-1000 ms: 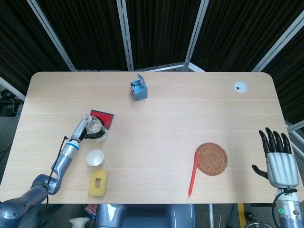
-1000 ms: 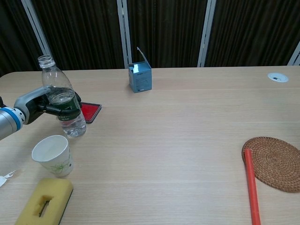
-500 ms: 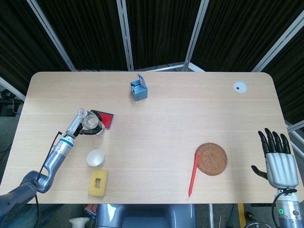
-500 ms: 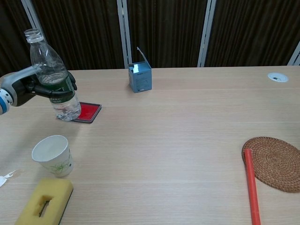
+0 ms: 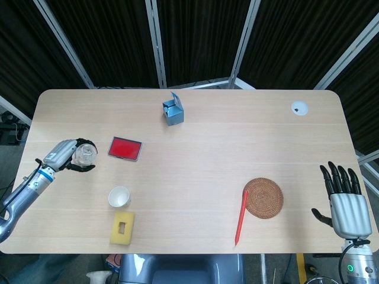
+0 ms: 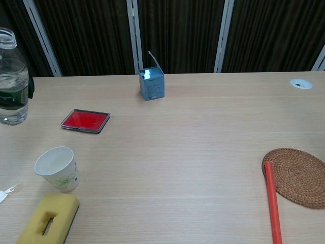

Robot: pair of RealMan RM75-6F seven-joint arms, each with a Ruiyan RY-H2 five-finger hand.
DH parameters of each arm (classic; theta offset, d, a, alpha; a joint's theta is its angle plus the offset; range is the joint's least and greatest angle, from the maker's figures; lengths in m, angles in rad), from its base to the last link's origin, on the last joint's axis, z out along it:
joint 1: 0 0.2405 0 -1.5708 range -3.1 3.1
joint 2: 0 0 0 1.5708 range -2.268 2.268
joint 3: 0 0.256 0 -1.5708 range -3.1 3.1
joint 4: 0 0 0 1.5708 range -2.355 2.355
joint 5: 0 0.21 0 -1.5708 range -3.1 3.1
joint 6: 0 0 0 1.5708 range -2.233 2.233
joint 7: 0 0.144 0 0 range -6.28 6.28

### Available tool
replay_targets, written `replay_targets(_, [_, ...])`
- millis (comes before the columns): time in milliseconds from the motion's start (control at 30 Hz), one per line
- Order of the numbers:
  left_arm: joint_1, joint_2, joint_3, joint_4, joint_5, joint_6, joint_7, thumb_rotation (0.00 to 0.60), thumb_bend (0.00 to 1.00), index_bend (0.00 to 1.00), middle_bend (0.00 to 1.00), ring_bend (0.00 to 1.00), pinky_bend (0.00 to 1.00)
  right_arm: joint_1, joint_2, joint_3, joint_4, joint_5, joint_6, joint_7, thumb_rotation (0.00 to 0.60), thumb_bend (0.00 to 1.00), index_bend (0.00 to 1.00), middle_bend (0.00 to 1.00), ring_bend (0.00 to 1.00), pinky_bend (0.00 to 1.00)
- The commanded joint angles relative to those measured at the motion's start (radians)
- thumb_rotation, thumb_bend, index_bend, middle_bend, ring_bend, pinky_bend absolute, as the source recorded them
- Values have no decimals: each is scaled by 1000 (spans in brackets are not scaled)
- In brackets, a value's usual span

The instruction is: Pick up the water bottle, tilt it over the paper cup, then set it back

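A clear water bottle (image 5: 84, 155) (image 6: 11, 79) with no cap stands upright above the table's left side, gripped by my left hand (image 5: 66, 156). In the chest view only black fingertips (image 6: 31, 87) show beside the bottle at the left edge. The white paper cup (image 5: 119, 196) (image 6: 57, 168) stands open-side up nearer the front, to the right of the bottle and apart from it. My right hand (image 5: 346, 201) hangs off the table's right front corner, fingers straight and spread, holding nothing.
A red flat pad (image 5: 125, 148) lies right of the bottle. A yellow sponge (image 5: 121, 228) sits in front of the cup. A blue open box (image 5: 172, 112) stands at the back, a woven coaster (image 5: 265, 197) and red pen (image 5: 240, 217) at the right.
My left hand has carried the bottle leftward, away from the red pad and the cup. The right hand has barely moved.
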Motion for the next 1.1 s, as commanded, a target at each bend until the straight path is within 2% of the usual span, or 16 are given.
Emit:
replay_targets(33, [26,2,35,28,1,-23,41,600,413,593,472,306,359,-2,6,-2,0,-7,4,8,600,0,0,0,0,0])
replay_targets(200, [36,-35,73,104,27,-39,91,600,415,594,476,308,362,-7,11,-1,-4,-3,8,15,600,0,0,0,0,0])
replay_targets(333, [36,-54,80,140,42,-28,144,600,414,595,477,309,362,-7,12,1,-7,1,8,16,600,0,0,0,0,0])
replay_targets(567, [28,-121,82,242,88,41,311,600,413,595,474,309,362,-10,19,10,-5,18,12,28,600,0,0,0,0,0])
replay_targets(900, [-2,-223,111,381,150,71,404,600,413,602,469,309,362,-21,17,12,-6,10,39,7,600,0,0,0,0,0])
replay_targets(1100, [-17,-280,130,450,169,51,455,600,413,601,465,309,362,-27,21,19,-5,25,46,10,600,0,0,0,0,0])
